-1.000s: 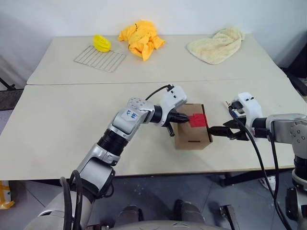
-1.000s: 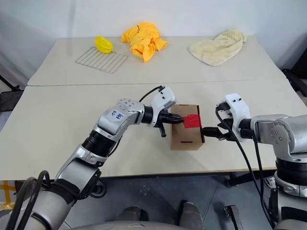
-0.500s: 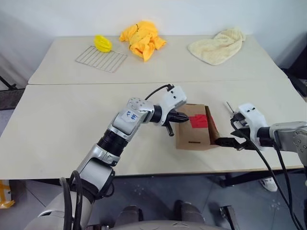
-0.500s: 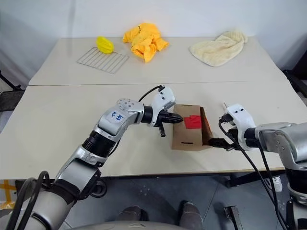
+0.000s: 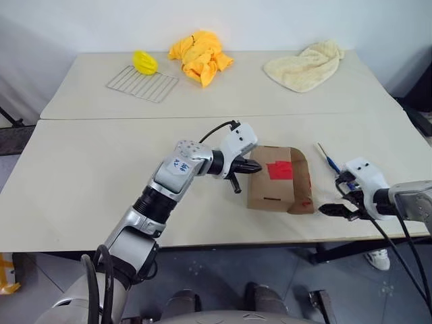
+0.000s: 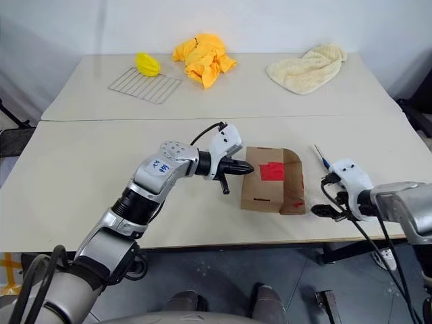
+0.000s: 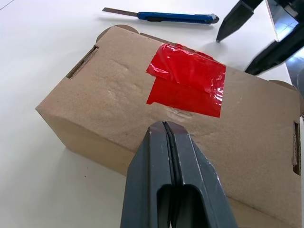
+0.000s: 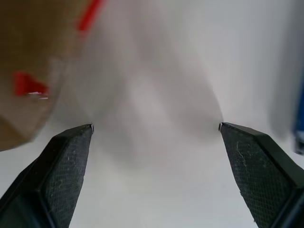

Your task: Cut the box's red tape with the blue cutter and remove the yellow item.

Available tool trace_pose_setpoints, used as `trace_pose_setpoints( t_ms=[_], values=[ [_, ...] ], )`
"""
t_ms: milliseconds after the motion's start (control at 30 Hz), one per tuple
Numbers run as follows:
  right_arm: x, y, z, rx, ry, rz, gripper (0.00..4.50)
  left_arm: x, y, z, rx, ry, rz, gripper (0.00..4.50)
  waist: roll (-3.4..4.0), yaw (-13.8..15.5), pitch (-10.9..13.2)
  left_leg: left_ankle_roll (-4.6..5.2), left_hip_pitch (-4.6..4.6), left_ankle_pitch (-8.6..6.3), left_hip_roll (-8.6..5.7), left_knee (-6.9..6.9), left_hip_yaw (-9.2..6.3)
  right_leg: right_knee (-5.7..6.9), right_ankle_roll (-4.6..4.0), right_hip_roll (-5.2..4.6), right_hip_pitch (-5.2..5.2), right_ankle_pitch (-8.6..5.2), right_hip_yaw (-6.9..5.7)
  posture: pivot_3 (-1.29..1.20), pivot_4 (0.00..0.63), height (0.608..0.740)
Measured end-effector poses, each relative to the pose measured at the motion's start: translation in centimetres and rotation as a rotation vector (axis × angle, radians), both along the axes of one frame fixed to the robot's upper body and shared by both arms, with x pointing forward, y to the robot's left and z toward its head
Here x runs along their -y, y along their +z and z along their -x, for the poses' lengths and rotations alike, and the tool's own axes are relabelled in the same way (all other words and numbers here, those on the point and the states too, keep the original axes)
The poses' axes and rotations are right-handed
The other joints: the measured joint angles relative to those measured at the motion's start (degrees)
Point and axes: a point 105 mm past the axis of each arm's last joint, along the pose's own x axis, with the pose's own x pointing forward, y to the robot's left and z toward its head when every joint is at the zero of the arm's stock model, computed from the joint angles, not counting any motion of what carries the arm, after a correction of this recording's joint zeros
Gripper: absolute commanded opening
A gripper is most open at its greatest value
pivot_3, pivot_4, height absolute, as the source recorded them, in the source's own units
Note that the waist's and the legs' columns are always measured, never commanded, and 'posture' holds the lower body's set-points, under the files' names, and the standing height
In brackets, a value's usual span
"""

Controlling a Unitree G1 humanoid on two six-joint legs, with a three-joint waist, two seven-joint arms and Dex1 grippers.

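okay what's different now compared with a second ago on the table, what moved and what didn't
The right hand has pulled away from the box toward the table's near right edge, fingers open and empty. The box's right flap, closed a second ago, now lies folded open. The left hand, shut, is still resting on the box's top. The blue cutter, red tape, rack and cloths lie where they were.

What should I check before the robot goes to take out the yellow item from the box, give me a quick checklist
1. Red tape cut: ok, it is split.
2. Box flap open: ok, folded out on the right.
3. Left gripper steadying the box: ok, shut, tip on its top.
4. Right gripper free: ok, open, holding nothing.
5. Cutter set aside: ok, on the table.
6. Yellow item inside: cannot tell.
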Motion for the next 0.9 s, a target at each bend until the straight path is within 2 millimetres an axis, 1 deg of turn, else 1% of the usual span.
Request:
trace_pose_setpoints(
  t_ms=[33, 167, 233, 300, 433, 567, 667, 733, 900],
  values=[
    [0.2, 0.6, -0.1, 0.016, -0.014, -0.030, 4.43, -0.1, 0.0, 0.0, 0.000, 0.002, 0.000, 0.00, 0.00, -0.1, 0.0, 0.00, 0.00, 0.00, 0.00, -0.02, 0.00, 0.00, 0.00, 0.00, -0.01, 0.00, 0.00, 0.00, 0.150, 0.740],
    [-0.1, 4.7, -1.1, 0.119, -0.038, -0.221, 4.43, -0.2, 0.1, -0.1, 0.000, 0.010, 0.000, 0.00, 0.01, -0.1, 0.0, 0.00, 0.01, 0.00, 0.02, -0.01, 0.00, 0.02, 0.00, 0.00, -0.02, 0.00, 0.00, 0.00, 0.150, 0.740],
    [-0.5, 5.5, -1.2, 0.130, -0.033, -0.290, 4.43, -0.2, 0.0, 0.0, 0.000, 0.011, 0.001, 0.00, 0.00, -0.1, 0.0, 0.00, 0.01, 0.00, 0.02, -0.02, 0.00, 0.01, 0.00, 0.00, -0.01, 0.00, 0.00, 0.00, 0.150, 0.740],
    [-1.2, 4.9, -1.2, 0.093, -0.026, -0.361, 4.43, -0.2, 0.0, 0.1, 0.001, 0.011, 0.004, 0.00, 0.00, 0.0, 0.0, 0.00, 0.00, 0.00, 0.02, -0.01, 0.00, 0.00, 0.00, 0.00, -0.01, 0.00, -0.01, 0.00, 0.150, 0.740],
    [-2.4, 3.1, -0.8, -0.003, -0.001, -0.438, 4.43, -0.3, 0.0, 0.4, -0.001, 0.014, 0.003, 0.00, 0.01, 0.0, 0.0, 0.00, -0.01, 0.00, 0.01, -0.03, 0.00, 0.00, 0.00, 0.00, -0.02, 0.00, -0.01, 0.00, 0.150, 0.740],
    [-2.6, 1.4, -0.3, -0.073, -0.009, -0.506, 4.43, -0.7, -0.1, 0.8, -0.003, 0.020, -0.004, 0.00, 0.01, -0.1, 0.0, 0.00, 0.00, 0.00, 0.01, -0.03, 0.02, 0.00, 0.00, 0.00, -0.02, 0.00, 0.01, 0.00, 0.150, 0.740],
    [-3.4, 1.1, -0.2, -0.096, 0.011, -0.549, 4.43, -1.1, -0.1, 1.2, -0.007, 0.027, -0.015, 0.00, 0.01, -0.2, 0.0, 0.00, 0.02, 0.00, 0.02, -0.04, 0.01, 0.02, 0.00, 0.00, -0.03, 0.00, 0.01, 0.00, 0.150, 0.740],
    [-3.5, 1.0, -0.2, -0.103, 0.018, -0.565, 4.43, -1.1, -0.1, 1.4, -0.013, 0.026, -0.019, 0.00, 0.01, -0.1, 0.0, 0.00, 0.01, 0.00, 0.01, -0.03, 0.01, 0.01, 0.00, 0.00, -0.02, 0.00, 0.02, 0.00, 0.150, 0.740],
    [-4.1, 0.1, -0.7, -0.120, 0.027, -0.640, 4.43, -1.7, -0.2, 1.9, -0.027, 0.034, -0.028, 0.00, 0.01, -0.2, 0.0, 0.00, 0.03, 0.00, 0.02, -0.03, 0.02, 0.02, 0.00, 0.00, -0.02, 0.00, 0.01, 0.00, 0.150, 0.740]
  ],
)
